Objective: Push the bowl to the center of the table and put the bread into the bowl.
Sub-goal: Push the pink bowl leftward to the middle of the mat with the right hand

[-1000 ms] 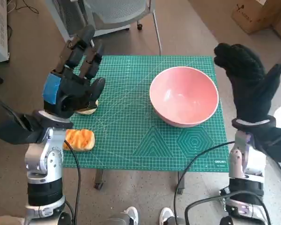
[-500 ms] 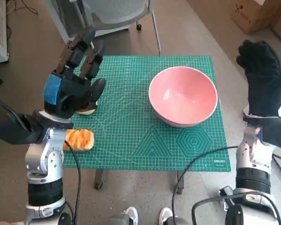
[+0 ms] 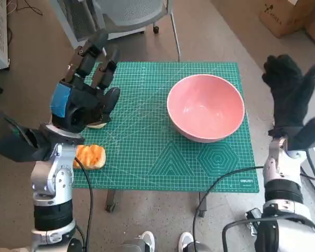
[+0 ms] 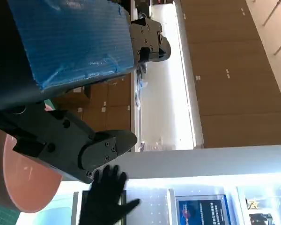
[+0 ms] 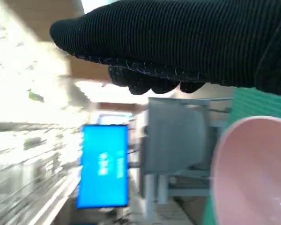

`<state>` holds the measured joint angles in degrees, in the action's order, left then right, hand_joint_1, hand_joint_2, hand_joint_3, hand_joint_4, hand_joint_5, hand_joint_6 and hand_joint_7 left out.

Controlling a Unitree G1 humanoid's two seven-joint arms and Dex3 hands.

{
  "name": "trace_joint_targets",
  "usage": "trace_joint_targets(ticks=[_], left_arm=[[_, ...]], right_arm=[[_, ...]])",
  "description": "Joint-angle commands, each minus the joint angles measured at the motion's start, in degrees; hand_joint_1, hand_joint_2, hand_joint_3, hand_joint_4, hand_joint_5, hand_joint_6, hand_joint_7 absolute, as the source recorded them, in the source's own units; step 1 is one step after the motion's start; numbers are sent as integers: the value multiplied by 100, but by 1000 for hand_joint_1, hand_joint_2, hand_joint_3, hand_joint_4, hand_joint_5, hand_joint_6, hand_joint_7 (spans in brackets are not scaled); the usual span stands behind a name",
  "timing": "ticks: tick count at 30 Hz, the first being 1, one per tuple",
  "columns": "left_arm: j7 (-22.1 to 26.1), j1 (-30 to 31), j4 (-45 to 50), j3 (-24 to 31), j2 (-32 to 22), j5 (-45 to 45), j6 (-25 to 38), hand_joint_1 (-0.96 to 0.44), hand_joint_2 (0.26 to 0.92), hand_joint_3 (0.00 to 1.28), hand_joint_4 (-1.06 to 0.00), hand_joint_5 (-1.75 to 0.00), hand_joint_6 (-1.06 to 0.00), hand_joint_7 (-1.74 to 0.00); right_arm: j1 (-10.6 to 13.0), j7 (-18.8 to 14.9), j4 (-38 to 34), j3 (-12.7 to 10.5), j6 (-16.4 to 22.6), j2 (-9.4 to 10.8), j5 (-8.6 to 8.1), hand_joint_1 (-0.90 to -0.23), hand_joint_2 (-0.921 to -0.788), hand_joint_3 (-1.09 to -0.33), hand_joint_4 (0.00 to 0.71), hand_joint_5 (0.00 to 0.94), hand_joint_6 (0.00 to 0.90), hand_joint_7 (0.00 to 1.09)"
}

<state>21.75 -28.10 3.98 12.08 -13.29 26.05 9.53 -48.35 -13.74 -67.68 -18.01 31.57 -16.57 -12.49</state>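
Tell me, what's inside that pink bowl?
Nothing shows: the bowl looks empty, its pink inside bare. The bread lies on the mat near the left hand, which partly covers a pale thing.

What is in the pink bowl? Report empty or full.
Empty. The head view shows the pink bowl upright with a bare inside; the orange bread lies on the green mat, apart from it.

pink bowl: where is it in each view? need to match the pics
Head view: the pink bowl sits on the right part of the green mat, empty.
Left wrist view: a slice of its rim shows at the lower left edge, behind the left hand.
Right wrist view: part of it fills the lower right corner.
Shared landmark: the gloved right hand, beside the bowl in all three views.
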Motion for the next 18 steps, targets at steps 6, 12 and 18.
trace_joint_targets(ticks=[6, 12, 18], left_arm=[[-18, 113, 95, 42, -6, 33, -39, -320, 717, 744, -10, -5, 1, -386], [-15, 165, 121, 54, -20, 23, -48, -320, 720, 732, -19, -10, 1, -393], [-12, 223, 129, 67, -43, -4, -78, -327, 724, 718, -22, -12, 1, -400]], right_arm=[[74, 231, -570, -23, -733, 43, 174, -563, -921, -769, 144, 11, 301, 12], [28, 392, -619, -72, -1073, 242, 133, -586, -921, -709, 169, 16, 351, 37], [-3, 460, -636, -27, -1266, 378, 193, -579, -921, -696, 174, 13, 352, 37]])
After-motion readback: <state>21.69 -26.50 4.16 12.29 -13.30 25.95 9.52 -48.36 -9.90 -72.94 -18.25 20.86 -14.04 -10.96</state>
